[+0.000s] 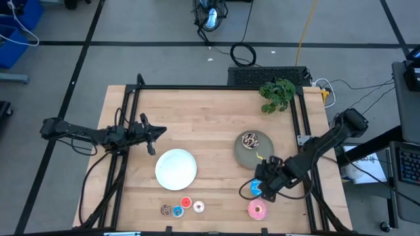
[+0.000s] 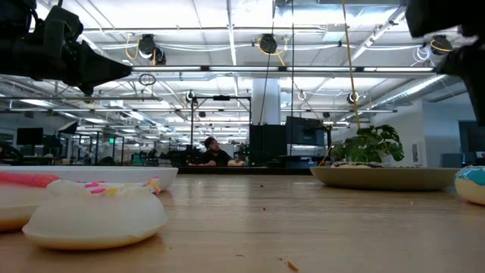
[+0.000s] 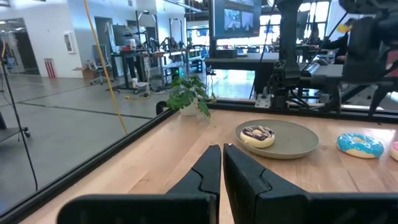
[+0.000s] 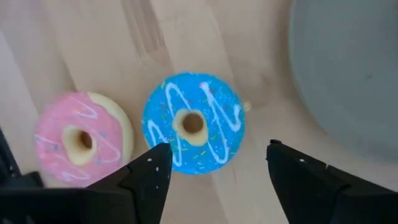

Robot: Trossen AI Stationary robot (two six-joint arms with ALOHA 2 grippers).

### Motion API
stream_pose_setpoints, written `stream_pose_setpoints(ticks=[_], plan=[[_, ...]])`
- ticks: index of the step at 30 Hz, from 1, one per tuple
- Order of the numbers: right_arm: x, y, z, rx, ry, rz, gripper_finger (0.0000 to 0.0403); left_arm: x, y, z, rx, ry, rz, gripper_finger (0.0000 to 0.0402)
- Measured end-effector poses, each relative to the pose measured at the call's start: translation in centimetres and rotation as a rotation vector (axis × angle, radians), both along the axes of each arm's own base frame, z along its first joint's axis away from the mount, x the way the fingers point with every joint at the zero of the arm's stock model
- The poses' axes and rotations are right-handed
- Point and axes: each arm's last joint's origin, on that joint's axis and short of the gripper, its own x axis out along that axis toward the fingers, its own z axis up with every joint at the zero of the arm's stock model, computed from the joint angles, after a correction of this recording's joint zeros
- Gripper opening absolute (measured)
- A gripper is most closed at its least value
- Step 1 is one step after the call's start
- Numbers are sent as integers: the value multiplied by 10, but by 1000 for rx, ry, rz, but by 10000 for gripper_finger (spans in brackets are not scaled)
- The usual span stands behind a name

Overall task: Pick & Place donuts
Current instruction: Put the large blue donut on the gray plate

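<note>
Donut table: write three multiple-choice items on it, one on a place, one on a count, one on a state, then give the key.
1. Where is the chocolate-sprinkled donut?
A. on the grey plate
B. on the white plate
C. on the bare table

2. How many mini donuts lie below the white plate in the high view?
A. one
B. four
C. five

3. How is the right pincer?
A. shut on the pink donut
B. open above the blue donut
C. resting on the white plate

Key: 1 A, it sits on the grey plate. 2 B, the brown, blue, red and whitish ones. 3 B, its fingers stand apart over the blue ring.
</note>
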Motion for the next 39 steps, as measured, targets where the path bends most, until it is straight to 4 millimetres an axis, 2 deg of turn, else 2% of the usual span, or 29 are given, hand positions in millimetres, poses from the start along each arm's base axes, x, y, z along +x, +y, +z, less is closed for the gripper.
stream_pose_setpoints(ticks=[10, 18, 27, 39], plan=[[-1, -14, -30, 23, -5, -17, 247, 0, 0, 0, 1, 0, 0, 26], [1, -22, -34, 6, 4, -21, 249, 0, 0, 0, 4, 1, 0, 26], [7, -13, -55, 4, 61, 16, 249, 0, 0, 0, 11, 3, 1, 26], [12, -11, -77, -37, 145, 59, 249, 0, 0, 0, 10, 3, 0, 26]])
